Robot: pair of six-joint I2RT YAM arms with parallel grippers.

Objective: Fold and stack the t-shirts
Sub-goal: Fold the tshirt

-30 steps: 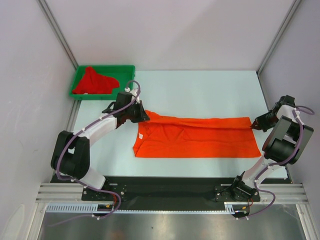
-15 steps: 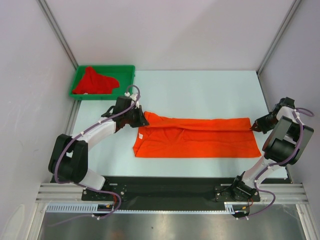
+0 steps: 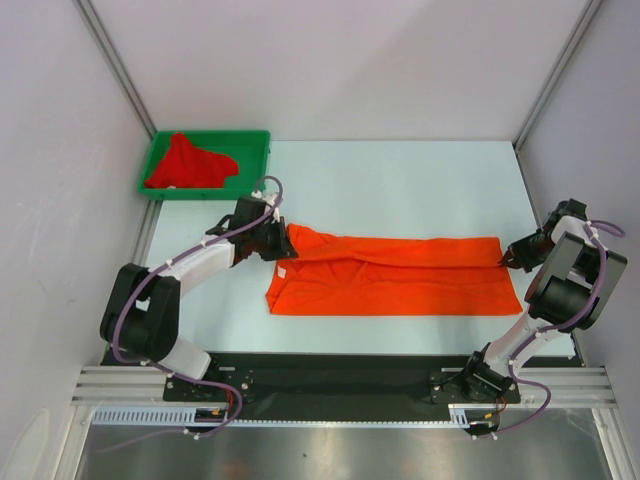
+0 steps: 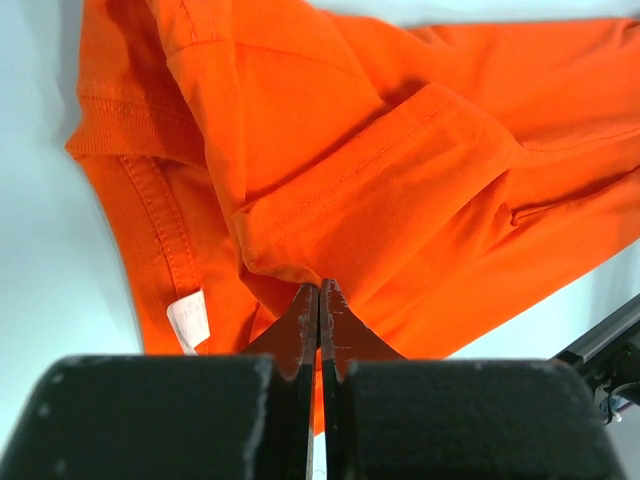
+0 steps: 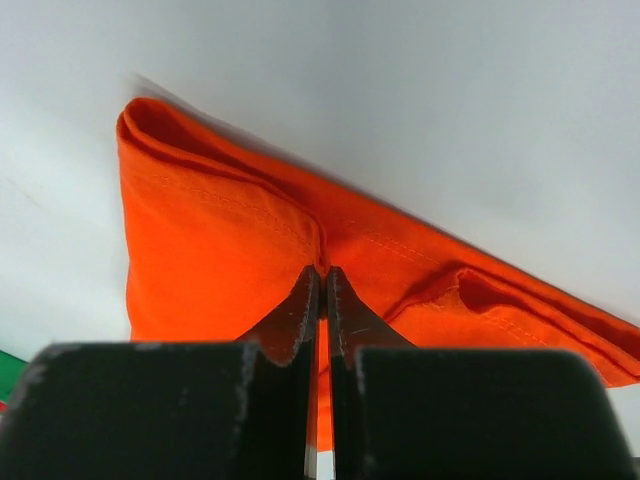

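While the left gripper (image 3: pixel 287 243) and right gripper (image 3: pixel 503 257) each pinch the one orange t-shirt (image 3: pixel 400 272), one red t-shirt (image 3: pixel 190 162) sits in one green tray (image 3: pixel 254 150).

A deep red cloth t-shirt (image 3: pixel 190 165) lies in the green plastic tray (image 3: pixel 255 150), at the pale table's (image 3: pixel 400 190) far left corner. A bright orange cloth t-shirt (image 3: pixel 400 275) lies flat right of that tray, nearer.

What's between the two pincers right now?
Only the orange t-shirt, lying on the table. The left pincer is shut on one end of the near edge of its folded-over flap, the right pincer on the other. The top view shows it.
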